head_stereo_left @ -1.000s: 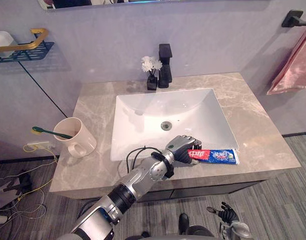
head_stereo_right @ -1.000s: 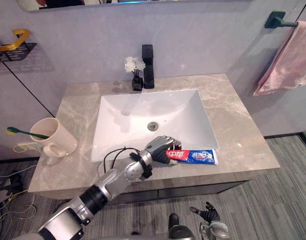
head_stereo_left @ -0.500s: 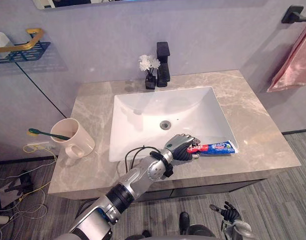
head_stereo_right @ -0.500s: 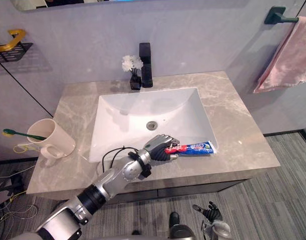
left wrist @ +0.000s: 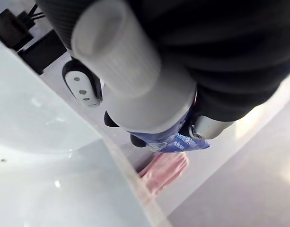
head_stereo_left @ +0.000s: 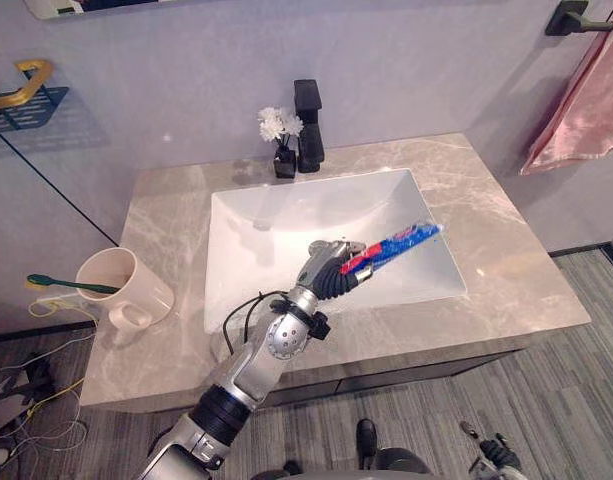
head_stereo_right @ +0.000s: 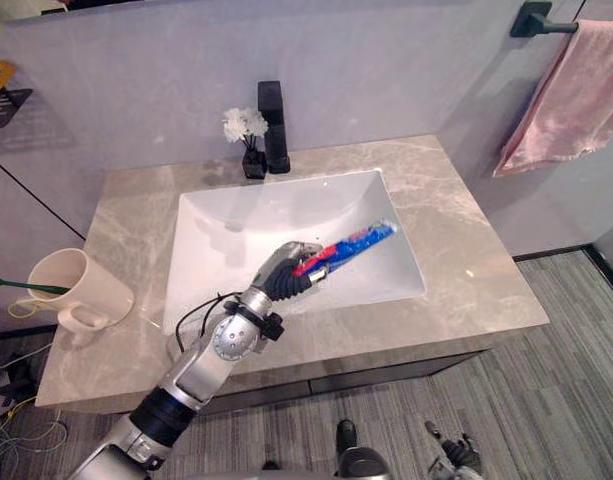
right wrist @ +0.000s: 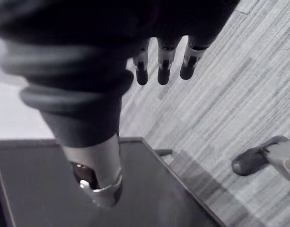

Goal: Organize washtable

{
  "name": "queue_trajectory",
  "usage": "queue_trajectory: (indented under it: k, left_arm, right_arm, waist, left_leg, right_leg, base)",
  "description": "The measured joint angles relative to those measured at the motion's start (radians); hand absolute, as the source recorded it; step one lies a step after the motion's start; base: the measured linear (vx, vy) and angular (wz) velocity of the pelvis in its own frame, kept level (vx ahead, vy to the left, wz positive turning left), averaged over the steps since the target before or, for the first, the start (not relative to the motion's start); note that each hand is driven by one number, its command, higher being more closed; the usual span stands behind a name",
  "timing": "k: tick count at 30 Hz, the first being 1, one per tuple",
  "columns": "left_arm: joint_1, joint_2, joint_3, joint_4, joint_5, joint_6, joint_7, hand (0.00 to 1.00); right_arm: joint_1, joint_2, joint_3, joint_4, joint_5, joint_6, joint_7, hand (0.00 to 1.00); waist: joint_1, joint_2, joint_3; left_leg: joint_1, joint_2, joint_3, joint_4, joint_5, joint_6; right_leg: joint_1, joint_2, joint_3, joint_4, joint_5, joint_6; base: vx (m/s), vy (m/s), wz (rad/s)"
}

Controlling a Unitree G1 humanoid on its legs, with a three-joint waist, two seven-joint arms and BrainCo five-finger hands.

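Lifted off the counter (head_stereo_left: 511, 275) edge, the toothpaste tube (head_stereo_left: 398, 242) now slants above the sink (head_stereo_left: 266, 215), my left hand (head_stereo_left: 331, 272) curled round its cap end — light, soft, a little slippery, so I judge the firm shoulder the best hold — while my right hand (right wrist: 163, 66) hangs relaxed near the floor (right wrist: 230, 94).

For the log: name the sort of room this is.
A bathroom, most likely: a sink with a black tap, a hanging pink towel, and a toothbrush in a mug.

Print on the toothpaste tube (head_stereo_left: 401, 243), none of it legible
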Motion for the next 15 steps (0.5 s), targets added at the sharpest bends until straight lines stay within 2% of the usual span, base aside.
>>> queue_trajectory:
  k: [3, 10, 12, 15]
  left_arm:
    - [0.003, -0.014, 0.029, -0.013, -0.018, 0.0, 0.0, 1.0]
    - [0.053, -0.056, 0.101, -0.069, -0.018, 0.0, -0.001, 1.0]
    - [0.08, -0.052, 0.126, -0.098, -0.018, 0.0, 0.0, 1.0]
    - [0.108, -0.052, 0.14, -0.115, -0.022, 0.0, -0.001, 1.0]
  right_arm:
    - [0.006, 0.011, -0.053, -0.191, -0.002, -0.013, -0.035, 0.0]
    - [0.013, 0.024, -0.118, -0.619, -0.028, -0.03, -0.113, 0.0]
    - [-0.002, 0.019, -0.124, -0.746, -0.042, -0.066, -0.115, 0.0]
    - [-0.054, -0.016, -0.091, -0.84, -0.026, -0.108, -0.107, 0.0]
  waist:
    - [0.0, -0.001, 0.0]
    - [-0.002, -0.002, -0.002]
    - [-0.001, -0.003, -0.003]
    - [0.001, -0.003, -0.011]
  left_leg:
    - [-0.012, -0.001, 0.028, 0.016, -0.008, 0.013]
    - [-0.012, 0.009, 0.068, 0.037, -0.017, 0.013]
    - [-0.011, 0.013, 0.078, 0.041, -0.019, 0.01]
    - [-0.014, 0.022, 0.093, 0.063, -0.032, 0.006]
  right_leg:
    - [-0.02, 0.003, 0.032, 0.0, 0.012, -0.003]
    - [-0.029, 0.02, 0.071, 0.0, 0.025, -0.006]
    - [-0.031, 0.027, 0.082, 0.0, 0.026, -0.007]
    - [-0.031, 0.034, 0.094, 0.0, 0.024, -0.005]
  base:
    - [-0.06, 0.009, -0.31]
    - [-0.04, -0.006, -0.19]
    - [-0.05, -0.022, -0.14]
    - [-0.04, -0.009, -0.17]
